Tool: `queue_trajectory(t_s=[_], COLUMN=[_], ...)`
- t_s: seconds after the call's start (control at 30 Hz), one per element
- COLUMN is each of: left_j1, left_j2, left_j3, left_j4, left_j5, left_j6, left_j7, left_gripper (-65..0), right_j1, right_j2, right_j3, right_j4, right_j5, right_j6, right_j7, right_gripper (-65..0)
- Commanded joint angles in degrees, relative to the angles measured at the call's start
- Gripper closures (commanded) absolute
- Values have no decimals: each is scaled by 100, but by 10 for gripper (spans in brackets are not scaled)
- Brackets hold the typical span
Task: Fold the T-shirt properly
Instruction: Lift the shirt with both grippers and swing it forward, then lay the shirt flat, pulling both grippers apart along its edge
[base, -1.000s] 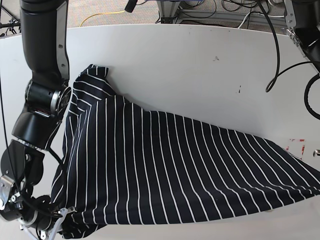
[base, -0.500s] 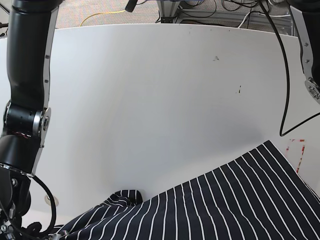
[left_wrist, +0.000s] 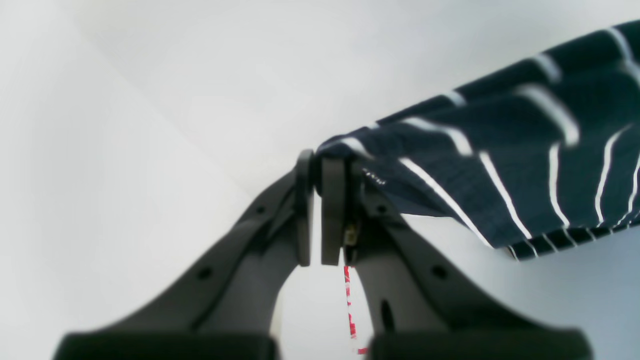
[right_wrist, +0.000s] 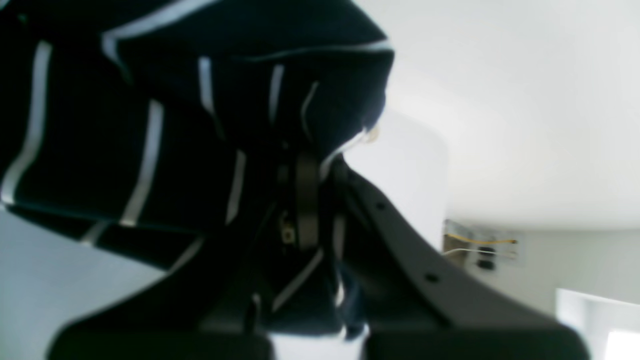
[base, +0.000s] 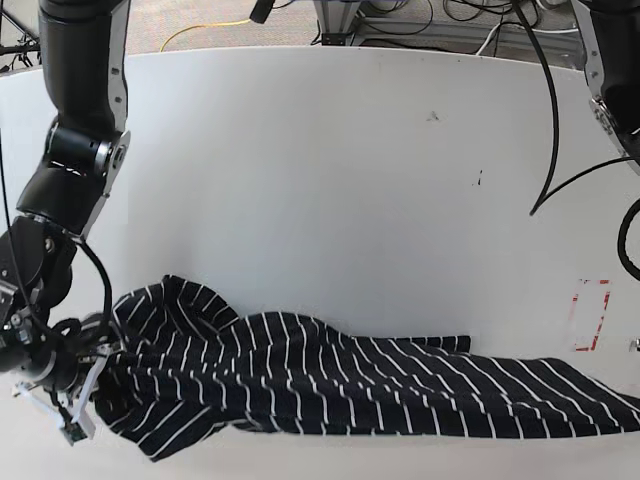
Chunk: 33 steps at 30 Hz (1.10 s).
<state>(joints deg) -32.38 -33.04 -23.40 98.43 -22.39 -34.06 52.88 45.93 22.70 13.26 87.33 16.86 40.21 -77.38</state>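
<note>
A dark striped T-shirt (base: 330, 385) is held up between the two grippers in a long, rumpled band over the near part of a white table (base: 320, 180). There are no containers in view; a small red-outlined mark (base: 590, 315) near the table's edge is all that sits on the surface.

The right gripper (right_wrist: 312, 165) has its jaws pressed together on a bunched fold of the shirt. From this gripper the cloth billows up and away to one side, covering much of the wrist view, with thin white stripes running across the dark fabric. In the base view this arm (base: 70, 180) reaches down to the end of the shirt where the cloth is bunched most.

The left gripper (left_wrist: 320, 165) pinches a corner of the shirt between its closed pads (left_wrist: 332, 210). The cloth trails off from the tips, hanging high above the table, with its hem (left_wrist: 565, 240) visible below.
</note>
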Motion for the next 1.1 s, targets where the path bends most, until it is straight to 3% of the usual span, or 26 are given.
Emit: queue_trajectory(t_s=[0.0, 0.17, 0.33, 0.43, 0.5, 0.63, 1.07], left_j1=[227, 1396, 2082, 2759, 3023, 3673, 4605], left_j2=[64, 187, 556, 653, 917, 1093, 1383], left_j3=[-135, -478, -566, -909, -1102, -1339, -1506], left_j4=[148, 719, 816, 966, 983, 1045, 895], left_j5=[143, 143, 143, 143, 178, 178, 195], left_j6=[97, 97, 70, -220, -413, -589, -594], left_j7=[-62, -62, -62, -62, -62, -62, -88], left_gripper=[0, 0, 0, 0, 0, 0, 0], right_j1=[-334, -1609, -2400, -2989, -3244, -3903, -5037], right_j2=[-24, -261, -560, -701, -797, -956, -1290], right_j3=[384, 982, 1246, 1395, 1422, 1589, 2186], right_j4=[238, 942, 1232, 1645, 1795, 2243, 2463], right_j5=[-55, -55, -55, -55, -55, -55, -73], right_j6=[-21, -21, -21, -21, -21, -21, -21], right_j7=[218, 244, 244, 244, 244, 244, 253], right_gripper=[0, 0, 0, 0, 0, 0, 0])
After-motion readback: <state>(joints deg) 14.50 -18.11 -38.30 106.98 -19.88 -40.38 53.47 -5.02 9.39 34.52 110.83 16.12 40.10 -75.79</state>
